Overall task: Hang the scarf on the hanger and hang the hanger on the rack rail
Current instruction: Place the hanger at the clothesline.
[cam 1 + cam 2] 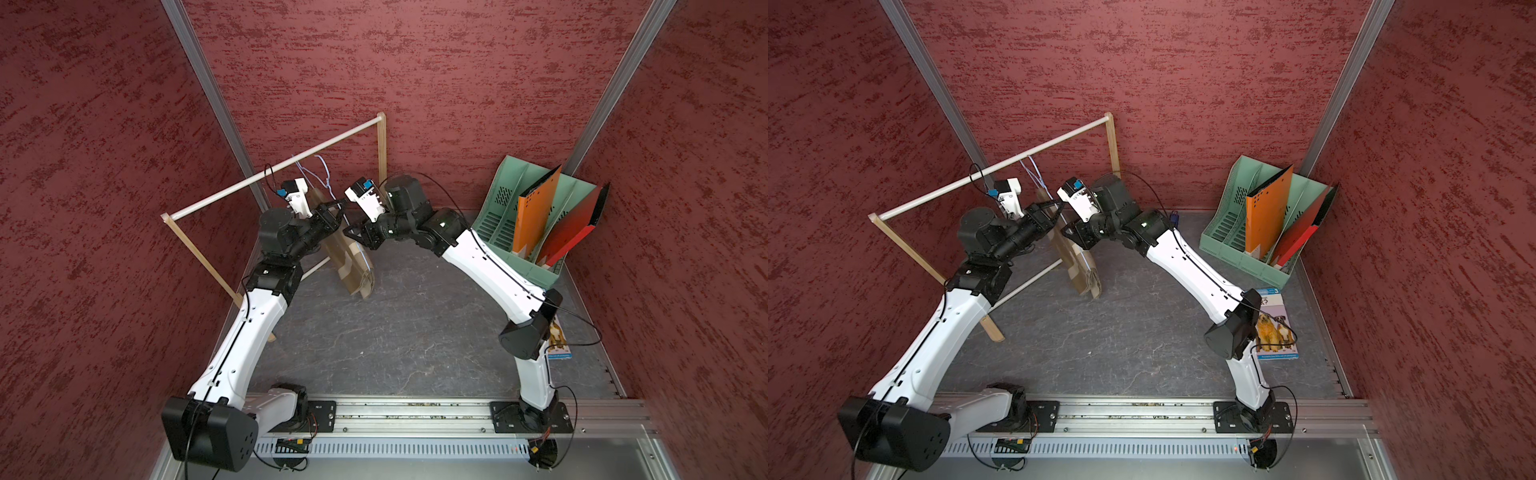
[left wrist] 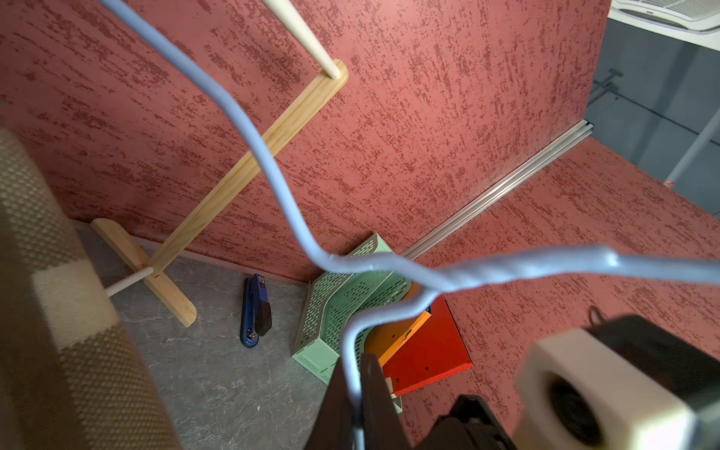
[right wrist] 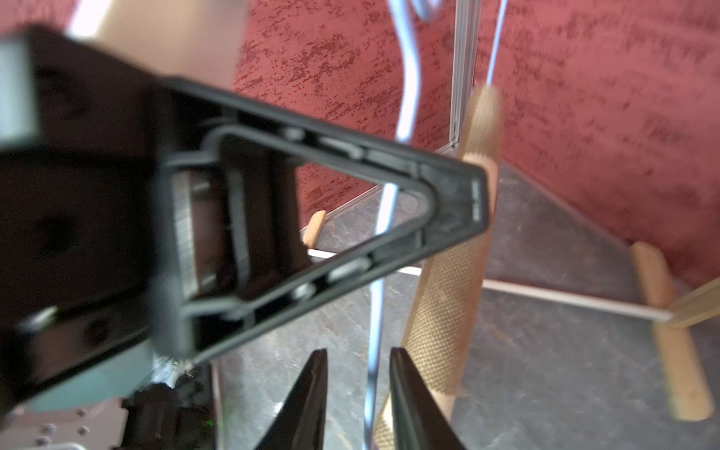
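Observation:
The brown-tan plaid scarf (image 1: 349,266) (image 1: 1077,266) hangs draped over the light-blue wire hanger (image 1: 322,172) (image 1: 1034,174), whose hook is not on the rack's top rod. My left gripper (image 1: 343,208) (image 2: 352,362) is shut on the hanger's wire (image 2: 269,167), with the scarf (image 2: 58,311) close beside it. My right gripper (image 1: 347,228) (image 3: 356,352) is open just below the left one. A strand of the hanger (image 3: 380,272) runs between its parted fingers without touching them. The scarf (image 3: 448,296) hangs just past that strand.
The wooden rack with white rods (image 1: 270,168) stands at the back left, its feet on the grey floor. A green file holder (image 1: 498,195) with orange and red folders fills the back right corner. A dog-picture book (image 1: 1275,328) lies by the right arm. A blue stapler (image 2: 255,311) lies by the back wall.

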